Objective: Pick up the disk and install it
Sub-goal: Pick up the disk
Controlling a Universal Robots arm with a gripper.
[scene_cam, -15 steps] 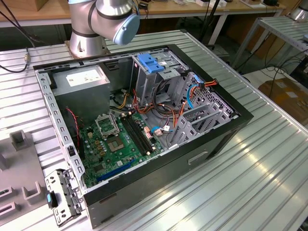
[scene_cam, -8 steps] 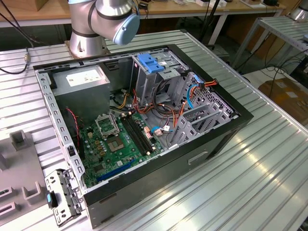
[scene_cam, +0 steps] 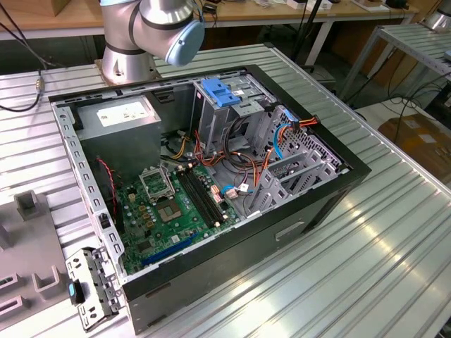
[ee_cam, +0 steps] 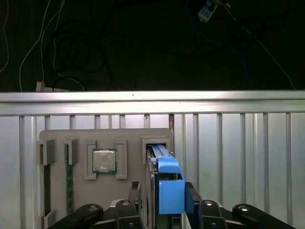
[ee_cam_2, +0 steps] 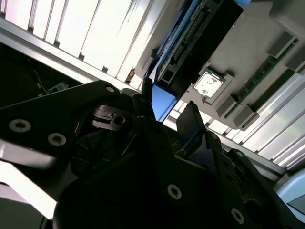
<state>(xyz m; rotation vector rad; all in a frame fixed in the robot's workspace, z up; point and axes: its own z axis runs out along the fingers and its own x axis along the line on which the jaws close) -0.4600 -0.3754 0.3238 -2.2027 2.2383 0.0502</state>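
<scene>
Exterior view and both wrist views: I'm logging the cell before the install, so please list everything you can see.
table: one, ribbed silver, under everything
computer case: one, black, open, on the table
power-supply box: one, grey, inside the case
motherboard: one, green, inside the case
latch plate: one, blue, atop the drive cage
cables: several, red, orange and blue, inside the case
tray: one, grey, on the table
processor: one, silver, in a tray pocket
memory sticks: two, green, in tray slots
disk: one, blue-framed, on edge in a tray slot
arm: one, silver with blue cap, beside the case
claw: one, black, at the disk
</scene>
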